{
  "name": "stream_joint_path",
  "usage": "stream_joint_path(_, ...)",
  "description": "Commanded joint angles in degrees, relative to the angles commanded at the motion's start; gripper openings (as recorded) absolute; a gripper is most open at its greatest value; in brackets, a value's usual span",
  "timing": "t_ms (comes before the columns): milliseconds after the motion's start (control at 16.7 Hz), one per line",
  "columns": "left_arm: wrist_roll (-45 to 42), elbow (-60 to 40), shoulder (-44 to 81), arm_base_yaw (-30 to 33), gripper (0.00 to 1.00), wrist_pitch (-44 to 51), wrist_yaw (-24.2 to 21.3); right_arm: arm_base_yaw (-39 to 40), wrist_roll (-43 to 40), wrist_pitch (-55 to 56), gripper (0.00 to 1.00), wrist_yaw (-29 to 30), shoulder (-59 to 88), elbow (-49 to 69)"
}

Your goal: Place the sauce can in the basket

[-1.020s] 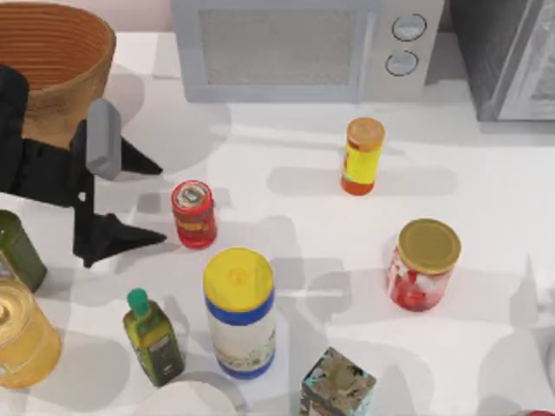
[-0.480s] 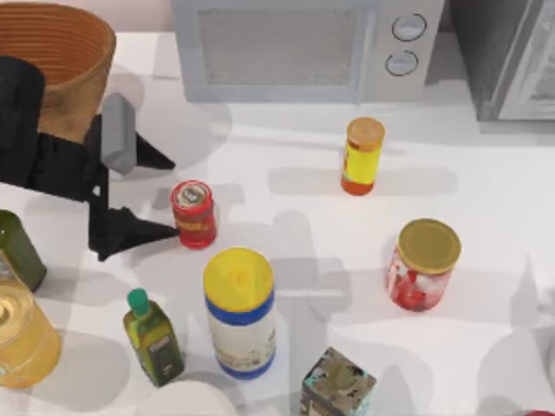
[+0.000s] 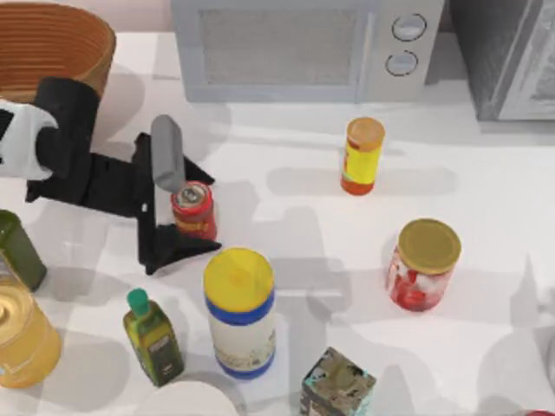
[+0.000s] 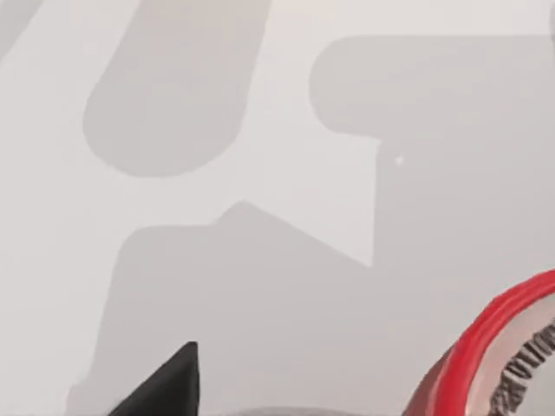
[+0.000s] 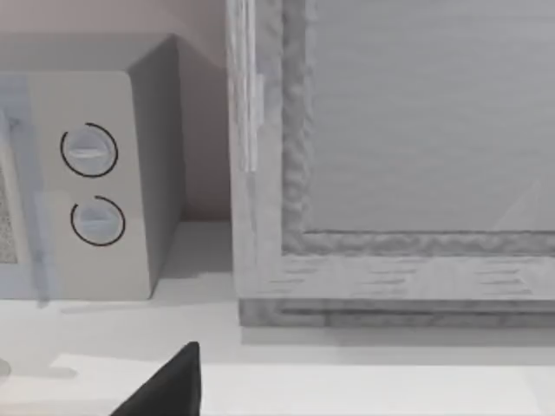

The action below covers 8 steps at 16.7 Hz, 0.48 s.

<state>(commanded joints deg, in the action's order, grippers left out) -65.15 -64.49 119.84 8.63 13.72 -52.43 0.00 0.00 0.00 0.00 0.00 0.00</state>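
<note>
The sauce can (image 3: 194,210), small and red with a silver pull-tab top, stands upright on the white table left of centre. My left gripper (image 3: 212,213) is open, with one black finger on the can's far side and the other on its near side. I cannot tell whether either finger touches it. In the left wrist view the can's red rim (image 4: 494,347) sits at the corner, beside one fingertip (image 4: 169,386). The basket (image 3: 95,52), a round wicker one, stands at the far left corner behind my left arm. A dark part of my right gripper (image 5: 169,390) faces the microwave.
A microwave (image 3: 295,48) lines the back edge. Near the can stand a yellow-lidded white canister (image 3: 240,312), a green oil bottle (image 3: 153,338), a dark green bottle (image 3: 17,251) and an amber jar (image 3: 22,334). An orange-capped yellow bottle (image 3: 362,156) and a gold-lidded red jar (image 3: 423,264) stand to the right.
My left gripper has moved to the right from beside the basket, and its open fingers now stand on either side of the sauce can. The can has not moved.
</note>
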Motion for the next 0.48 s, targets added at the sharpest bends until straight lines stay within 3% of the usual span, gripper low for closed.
stream_joint_path(360, 0.8, 0.8, 0.6, 0.5, 1.0, -2.1, 0.2, 0.0, 0.0, 0.0, 1.0, 0.0, 0.0, 0.0)
stream_joint_path(480, 0.8, 0.8, 0.6, 0.5, 0.85, -2.1, 0.2, 0.0, 0.0, 0.0, 1.0, 0.0, 0.0, 0.0)
